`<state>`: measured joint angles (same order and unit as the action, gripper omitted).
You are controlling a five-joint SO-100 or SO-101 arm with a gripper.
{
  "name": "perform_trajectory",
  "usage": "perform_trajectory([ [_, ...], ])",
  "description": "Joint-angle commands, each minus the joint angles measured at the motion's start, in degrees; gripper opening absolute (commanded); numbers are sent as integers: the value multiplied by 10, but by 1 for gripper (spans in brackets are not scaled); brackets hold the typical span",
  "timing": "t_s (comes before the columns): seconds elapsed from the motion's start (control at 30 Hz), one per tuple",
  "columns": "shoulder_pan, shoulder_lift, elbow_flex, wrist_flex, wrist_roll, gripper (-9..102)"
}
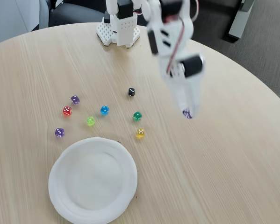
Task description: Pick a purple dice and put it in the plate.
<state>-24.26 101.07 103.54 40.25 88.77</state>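
Pale wood-grain round tabletop [233,163] fills most of the fixed view, with dark grey floor beyond its far edge. At that far edge stands the white arm's base [119,28]. The blurred arm reaches toward the right side of the table, and its white two-finger gripper [187,112] points downward, closed on a tiny translucent purple dice [187,114] at its tip; how high it is relative to the surface cannot be told. Near the front edge, left of centre, lies a large round white disposable plate [65,205] with a shallow rim. Behind the plate small dice are scattered: two more purple ones [75,99] [59,132], a red die [67,111], a blue die [104,110], a lime die [90,121], a green die [137,116], a yellow die [140,133] and a black die [131,92].
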Motion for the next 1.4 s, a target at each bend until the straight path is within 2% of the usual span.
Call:
perform_trajectory([
  [0.0, -32, -18, -21, -4, 18, 0],
  [0.23, -105, -61, -21, -5, 8, 0],
  [0.47, -92, -62, -11, -5, -23, 0],
  [0.77, 81, -54, -11, 0, -31, 0],
  [1.37, 329, -52, -11, 2, -89, 0],
])
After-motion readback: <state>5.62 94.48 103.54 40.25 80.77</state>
